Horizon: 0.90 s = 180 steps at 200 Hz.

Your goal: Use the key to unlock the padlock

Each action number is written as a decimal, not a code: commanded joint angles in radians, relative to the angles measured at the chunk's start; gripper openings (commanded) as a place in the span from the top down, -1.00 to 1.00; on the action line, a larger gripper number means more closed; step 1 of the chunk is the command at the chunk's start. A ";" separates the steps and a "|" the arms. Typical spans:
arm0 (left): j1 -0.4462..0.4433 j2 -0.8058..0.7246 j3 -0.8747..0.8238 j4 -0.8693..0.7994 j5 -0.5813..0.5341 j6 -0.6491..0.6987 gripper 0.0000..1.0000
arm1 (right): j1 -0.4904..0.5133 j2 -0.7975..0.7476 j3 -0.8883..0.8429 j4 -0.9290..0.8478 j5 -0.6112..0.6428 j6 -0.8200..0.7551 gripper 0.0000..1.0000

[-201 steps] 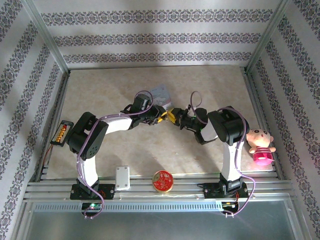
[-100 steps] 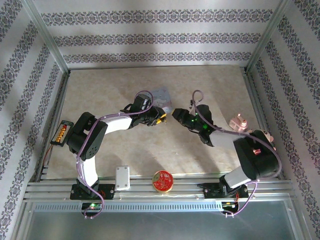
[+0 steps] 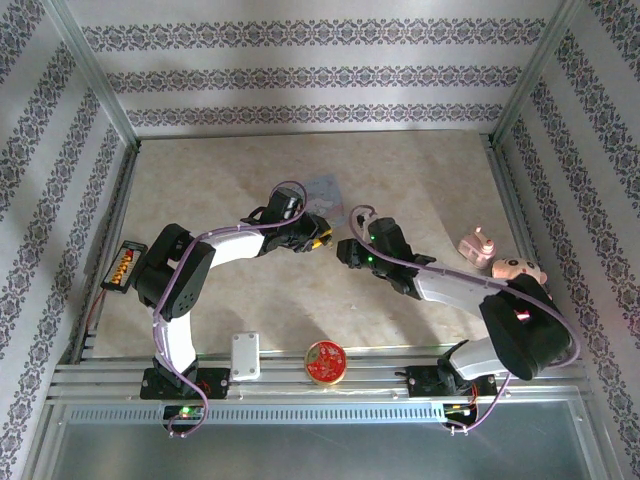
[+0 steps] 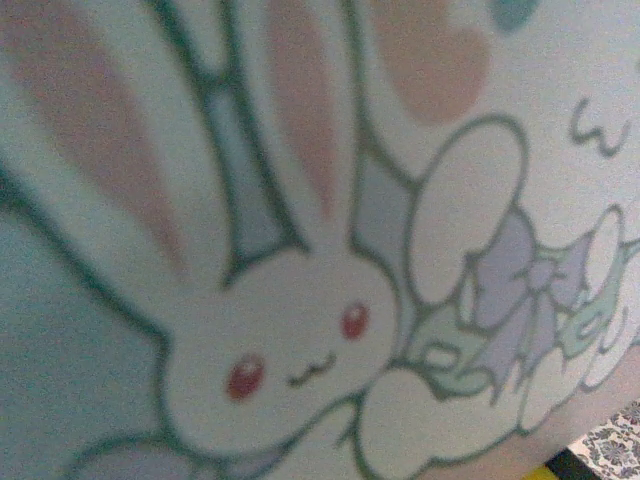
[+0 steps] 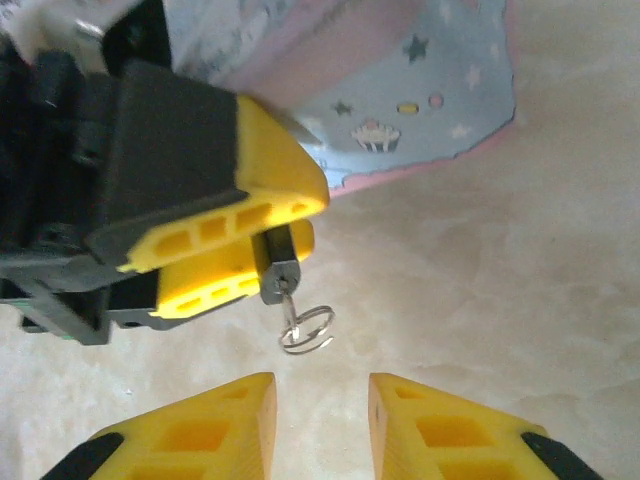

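Two risks stand out. Left gripper [image 5: 295, 222] jaws pinch the padlock [image 5: 277, 265] near the table's middle, well back from the tin [image 5: 400, 100], a thin wire loop [image 5: 308, 328] dangling below it. Whether that loop is key ring or shackle, I cannot tell. Right gripper [image 5: 322, 412] jaws stand spread, empty; closing off-centre could knock the loop aside — or twist the padlock loose.

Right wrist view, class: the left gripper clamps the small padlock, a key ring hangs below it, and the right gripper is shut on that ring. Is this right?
Not quite. The left gripper does clamp the padlock, key ring hanging below, but the right gripper is open and empty, short of the ring; the right wrist view shows it.
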 commanded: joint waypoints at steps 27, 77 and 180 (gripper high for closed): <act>0.009 0.037 -0.008 -0.118 0.032 -0.044 1.00 | 0.007 0.100 0.077 0.066 -0.096 -0.004 0.45; 0.009 0.037 -0.007 -0.112 0.038 -0.047 1.00 | -0.008 0.141 0.098 0.093 -0.123 0.015 0.49; 0.009 0.034 0.004 -0.099 0.043 -0.042 1.00 | -0.056 0.226 0.072 0.247 -0.228 0.179 0.91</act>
